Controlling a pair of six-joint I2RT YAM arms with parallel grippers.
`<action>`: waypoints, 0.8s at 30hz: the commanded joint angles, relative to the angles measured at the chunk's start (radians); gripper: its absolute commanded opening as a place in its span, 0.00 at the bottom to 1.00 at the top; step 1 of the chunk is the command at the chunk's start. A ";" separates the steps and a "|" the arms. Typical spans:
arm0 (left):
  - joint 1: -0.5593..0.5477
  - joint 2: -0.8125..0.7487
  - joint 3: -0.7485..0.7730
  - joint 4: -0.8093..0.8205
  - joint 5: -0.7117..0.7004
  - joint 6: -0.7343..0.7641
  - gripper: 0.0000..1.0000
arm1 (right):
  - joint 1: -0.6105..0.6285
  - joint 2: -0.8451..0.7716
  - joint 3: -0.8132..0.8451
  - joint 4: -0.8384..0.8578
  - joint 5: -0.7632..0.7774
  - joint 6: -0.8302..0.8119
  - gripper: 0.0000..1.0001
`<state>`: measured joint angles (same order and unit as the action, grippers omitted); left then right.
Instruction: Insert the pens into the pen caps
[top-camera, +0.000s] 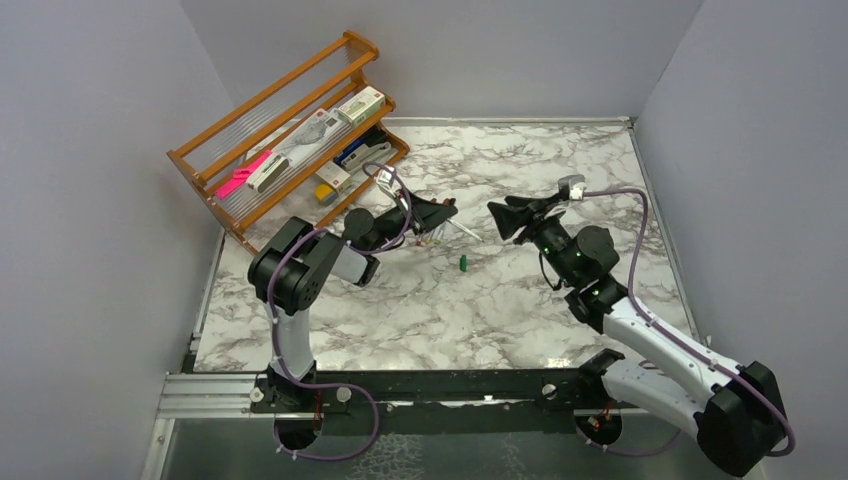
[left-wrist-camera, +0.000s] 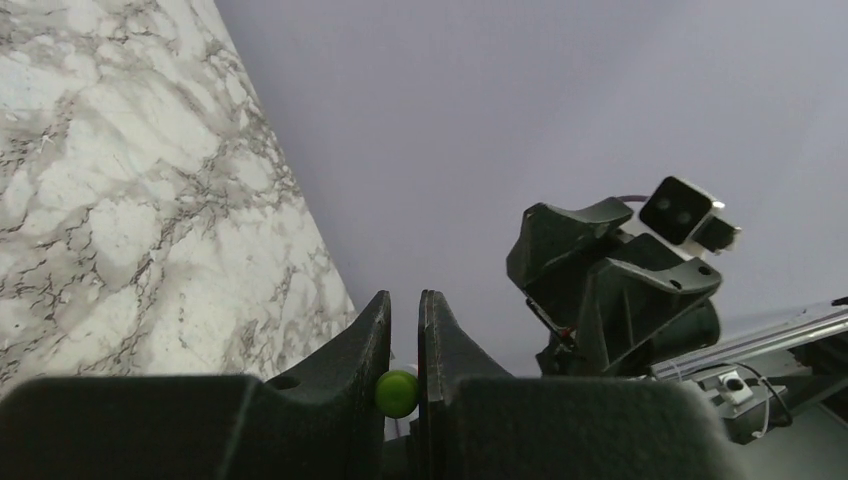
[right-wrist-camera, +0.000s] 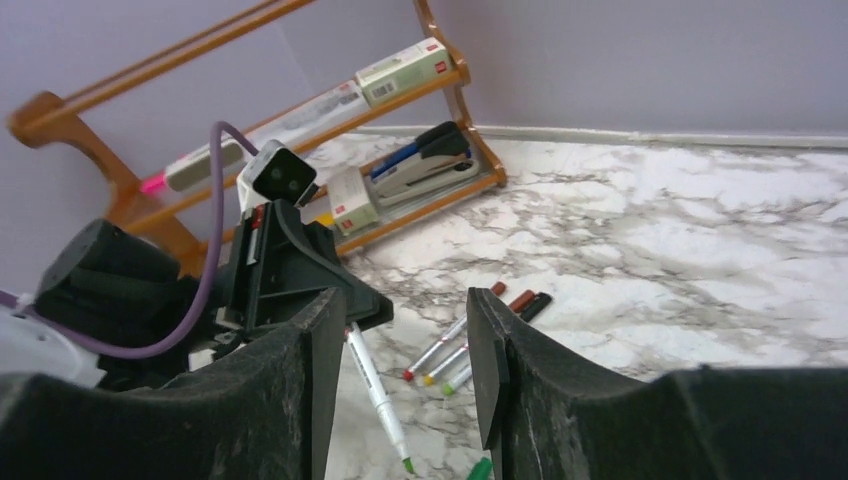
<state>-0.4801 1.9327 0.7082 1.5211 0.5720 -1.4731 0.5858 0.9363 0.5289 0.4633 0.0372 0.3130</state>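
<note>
Pen (right-wrist-camera: 378, 395), thin white-grey green-tipped marker, pinched in left gripper (top-camera: 440, 214), slants toward stubby green cap (top-camera: 463, 263); right gripper (top-camera: 500, 217) off to the right and back of cap, wide, empty.

Left wrist view: the pen (left-wrist-camera: 397, 393) shows only as a round green end pinched low in the left gripper (left-wrist-camera: 404, 300), with the barrel fully hidden behind the fingers. Right wrist view: the green cap (right-wrist-camera: 481, 469) is cut off by the bottom edge, just a sliver showing. The loose pens (right-wrist-camera: 440, 352) run partly behind one finger (right-wrist-camera: 505, 380) of the right gripper (right-wrist-camera: 405, 300). Their far ends are dark; caps or not, can't tell. From above they sit half under the left gripper, too small to count. Print on the rack boxes (top-camera: 360, 104) is unreadable.
</note>
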 joint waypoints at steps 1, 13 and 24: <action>-0.005 -0.074 0.011 0.241 -0.069 -0.027 0.00 | -0.073 0.018 -0.077 0.252 -0.216 0.238 0.50; -0.018 -0.154 0.015 0.241 -0.161 -0.003 0.00 | -0.200 0.258 -0.271 0.964 -0.467 0.661 0.53; -0.056 -0.143 0.039 0.241 -0.176 0.003 0.00 | -0.199 0.379 -0.223 1.043 -0.503 0.685 0.48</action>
<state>-0.5213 1.8042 0.7128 1.5326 0.4274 -1.4864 0.3904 1.2842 0.2779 1.4132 -0.4294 0.9840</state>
